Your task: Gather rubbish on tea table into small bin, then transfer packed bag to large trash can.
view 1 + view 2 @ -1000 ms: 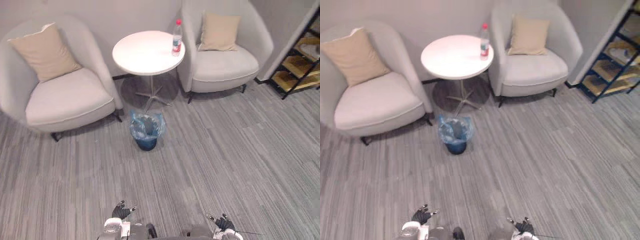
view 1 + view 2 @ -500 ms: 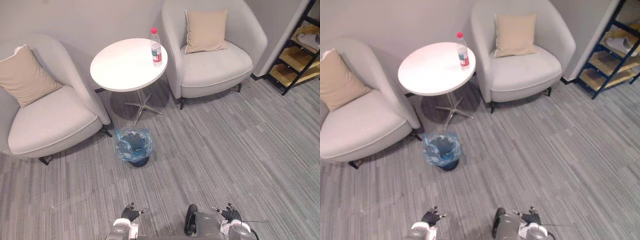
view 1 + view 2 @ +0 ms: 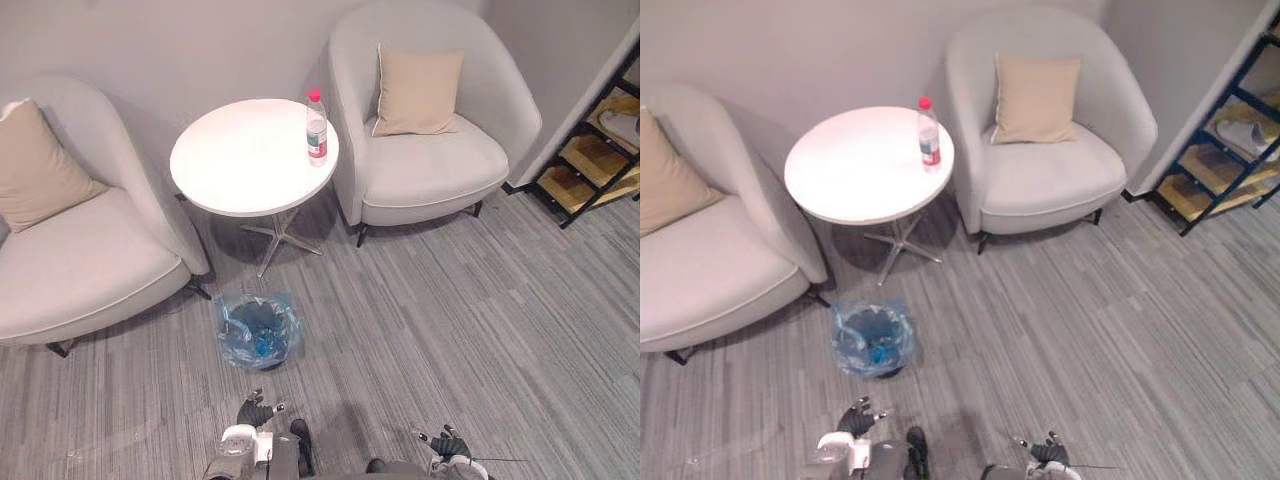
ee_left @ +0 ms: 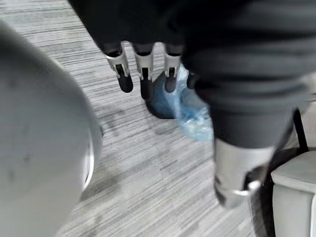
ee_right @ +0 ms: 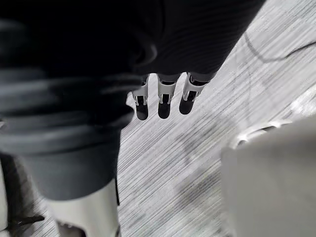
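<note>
A round white tea table (image 3: pixel 240 160) stands between two pale grey armchairs, the left armchair (image 3: pixel 90 265) and the right armchair (image 3: pixel 440 165), each with a beige cushion leaning against its back: the left cushion (image 3: pixel 35 165) and the right cushion (image 3: pixel 418 90). On the table top a clear plastic water bottle (image 3: pixel 316 128) with a red cap and a label band stands upright near the edge beside the right armchair. In front of the table's base, on the grey striped carpet (image 3: pixel 480 320), sits the small bin (image 3: pixel 258 332), lined with a blue bag whose rim is folded out over the edge; what lies inside it cannot be made out. Against the wall far to the right is a dark-framed shelf rack (image 3: pixel 595 145) with wooden boards. The left hand (image 3: pixel 255 411) hangs low at the near edge of the scene, just in front of the bin and apart from it. In its wrist view its fingers (image 4: pixel 144 74) are straight and relaxed, holding nothing, with the blue bag showing past their tips. The right hand (image 3: pixel 447 443) hangs well to the right of the bin above bare carpet, its fingers (image 5: pixel 164 101) likewise straight, loosely side by side and empty.
</note>
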### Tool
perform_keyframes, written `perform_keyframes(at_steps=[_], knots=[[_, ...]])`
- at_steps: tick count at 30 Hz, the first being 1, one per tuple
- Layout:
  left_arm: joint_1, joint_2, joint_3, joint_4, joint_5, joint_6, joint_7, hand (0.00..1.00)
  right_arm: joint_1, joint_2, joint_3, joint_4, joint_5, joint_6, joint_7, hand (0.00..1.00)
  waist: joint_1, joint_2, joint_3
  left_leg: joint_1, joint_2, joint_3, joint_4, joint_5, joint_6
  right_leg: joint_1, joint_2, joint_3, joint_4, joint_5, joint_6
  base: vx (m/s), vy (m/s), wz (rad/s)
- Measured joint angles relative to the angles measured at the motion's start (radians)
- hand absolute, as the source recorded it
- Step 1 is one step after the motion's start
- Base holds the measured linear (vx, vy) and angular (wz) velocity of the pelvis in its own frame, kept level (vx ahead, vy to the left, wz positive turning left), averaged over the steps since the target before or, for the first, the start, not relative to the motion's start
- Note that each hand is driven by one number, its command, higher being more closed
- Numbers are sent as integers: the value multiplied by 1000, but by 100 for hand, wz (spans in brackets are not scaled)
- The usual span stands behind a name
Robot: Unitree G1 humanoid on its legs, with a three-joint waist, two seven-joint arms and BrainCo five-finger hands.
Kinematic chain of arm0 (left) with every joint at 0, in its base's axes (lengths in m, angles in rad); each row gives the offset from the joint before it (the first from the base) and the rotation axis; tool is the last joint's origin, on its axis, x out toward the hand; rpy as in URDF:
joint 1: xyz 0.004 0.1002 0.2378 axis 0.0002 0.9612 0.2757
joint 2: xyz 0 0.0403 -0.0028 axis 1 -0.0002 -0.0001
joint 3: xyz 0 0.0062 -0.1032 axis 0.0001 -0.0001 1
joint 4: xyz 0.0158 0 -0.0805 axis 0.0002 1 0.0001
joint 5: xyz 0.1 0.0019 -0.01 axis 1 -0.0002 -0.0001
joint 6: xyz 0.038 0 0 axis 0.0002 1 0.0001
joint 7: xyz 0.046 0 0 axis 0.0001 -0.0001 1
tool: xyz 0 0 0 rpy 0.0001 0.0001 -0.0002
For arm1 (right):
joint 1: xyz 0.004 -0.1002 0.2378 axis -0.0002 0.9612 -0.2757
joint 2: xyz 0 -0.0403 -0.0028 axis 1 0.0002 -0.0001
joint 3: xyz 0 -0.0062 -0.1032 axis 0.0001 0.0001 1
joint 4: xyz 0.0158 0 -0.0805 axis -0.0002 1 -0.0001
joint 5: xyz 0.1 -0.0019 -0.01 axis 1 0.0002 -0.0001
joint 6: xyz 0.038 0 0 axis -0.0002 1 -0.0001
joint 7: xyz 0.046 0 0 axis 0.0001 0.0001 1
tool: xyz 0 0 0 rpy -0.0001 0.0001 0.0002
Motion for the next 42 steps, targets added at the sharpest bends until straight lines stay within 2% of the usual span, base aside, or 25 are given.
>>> perform_keyframes(at_steps=[1,3,5,7,9,10,11,12,16,18,19,20,21,23,26,27,29,30,33,35,37,38,39,40,42], knots=[[2,2,-2,0,0,1,0,0,0,0,0,-7,-2,0,0,0,-3,-2,0,14,-4,-2,0,-9,2,-27,-15,0,58,0,7,321,67,8],[16,17,-20,1,0,4,1,0,0,4,0,-15,-8,1,7,0,-13,-7,-4,114,-13,-22,-24,-35,3,-88,-53,-37,221,-34,-37,364,-6,25],[18,16,-30,1,-1,4,1,0,-1,5,0,-18,-16,-1,10,0,-21,4,-21,147,10,-56,-57,-34,2,-127,-40,-93,162,-61,-76,323,-79,41],[21,14,-31,5,-1,4,0,0,-10,0,0,-20,-17,-4,15,0,-26,16,-20,170,45,-82,-81,-32,-2,-164,-19,-112,51,-62,-81,415,-223,51],[27,25,-33,21,-2,4,0,0,-20,0,3,-16,-18,-4,16,0,-41,13,-21,196,68,-110,-104,-22,-20,-181,-8,-96,-139,7,-70,416,-322,55],[34,46,-38,32,-2,4,0,0,-21,-2,4,3,-16,-4,20,0,-53,-10,-23,225,71,-137,-110,-38,-79,-159,2,-54,-313,191,-89,301,-263,33],[34,38,-38,42,-2,6,1,0,-26,-11,1,9,-17,-4,19,0,-50,15,-23,230,96,-149,-113,-43,-87,-142,26,-66,-318,201,-99,364,-291,19],[37,23,-39,46,-2,5,-4,0,-35,-32,1,18,-20,-5,18,0,-43,45,-27,223,121,-164,-124,-26,-103,-137,53,-66,-312,196,-106,281,-215,5],[26,11,-34,65,1,2,-11,0,-22,-59,-8,37,-17,-3,17,0,-59,50,-22,255,150,-199,-108,12,-124,-97,66,-66,-250,103,-118,250,-210,33],[14,4,11,49,1,-3,-12,0,-15,-59,-8,44,-13,-4,14,0,-59,44,-2,94,192,-246,235,19,-147,-13,89,-98,-317,70,-130,104,-185,55],[13,4,15,40,0,-2,-11,0,-14,-56,-6,44,-13,-4,14,0,-56,44,2,55,206,-248,307,30,-153,-1,96,-107,-328,66,-136,66,-98,34],[14,6,16,17,0,-4,-10,0,-8,-59,4,44,-12,-2,10,0,-38,44,7,-9,248,-225,455,42,-123,28,113,-121,-342,49,-156,95,-14,17],[16,7,24,6,0,-3,-10,0,0,-50,4,30,-9,-1,4,0,-31,39,15,-32,266,-173,485,7,-110,68,113,-123,-344,33,-153,126,-20,18],[17,-1,31,-10,-1,-4,-10,0,9,-43,4,3,4,-3,3,0,-32,38,17,-62,257,-100,460,-43,-106,103,105,-126,-358,23,-147,145,15,14],[23,-9,35,-16,-1,-5,-13,0,16,-37,3,-10,19,-4,3,0,-17,56,10,-80,168,-49,172,2,-91,131,97,-116,-373,8,-92,162,93,4],[23,7,32,-12,-1,-5,-11,0,20,-17,3,-14,19,-4,4,0,-15,24,-4,-56,122,-43,88,34,-85,140,88,-77,-425,31,-78,208,74,17],[22,16,35,-1,-1,-6,-13,0,18,-17,4,7,18,-4,7,0,-12,27,-2,-69,119,-47,124,42,-79,197,104,-67,-553,101,-79,277,123,17],[17,27,42,2,0,-7,-16,0,-7,-18,3,27,16,-3,7,0,9,22,4,-121,98,-62,179,6,-72,231,87,-58,-606,125,-80,228,175,0],[30,26,50,22,-2,-5,-16,0,-10,-25,-1,50,13,-3,7,0,7,23,-8,-59,43,-94,52,52,-30,248,60,-29,-582,99,-42,213,170,-15],[33,30,47,22,-2,-5,-18,0,-24,-21,1,49,-12,-5,15,0,13,22,-9,-19,24,-78,23,16,-23,165,21,15,-381,54,0,203,157,-26],[40,43,19,27,-2,-2,-19,0,-19,-12,1,43,-22,-8,18,0,4,-5,-15,74,-15,-73,-43,5,-2,-20,-39,73,55,41,43,178,103,-3],[40,45,17,28,-2,-2,-19,0,-19,-11,1,43,-22,-8,18,0,3,-5,-15,78,-16,-74,-45,5,-2,-25,-41,75,67,39,43,253,10,30],[40,55,-1,42,-1,0,-20,0,-17,-11,1,43,-22,-9,19,0,-11,-14,-21,115,-18,-87,-48,2,-7,-47,-42,55,133,3,1,223,-32,30],[40,56,-1,45,-1,1,-19,0,-15,-11,1,43,-23,-9,20,0,-15,-17,-23,131,-18,-96,-58,1,-8,-49,-41,32,132,-12,-13,336,-78,47],[33,50,-3,47,-1,1,-19,0,-12,-13,1,41,-22,-10,25,0,-23,-9,-25,171,7,-141,-95,6,-15,-87,-9,-32,54,-55,-58,290,-142,52]])
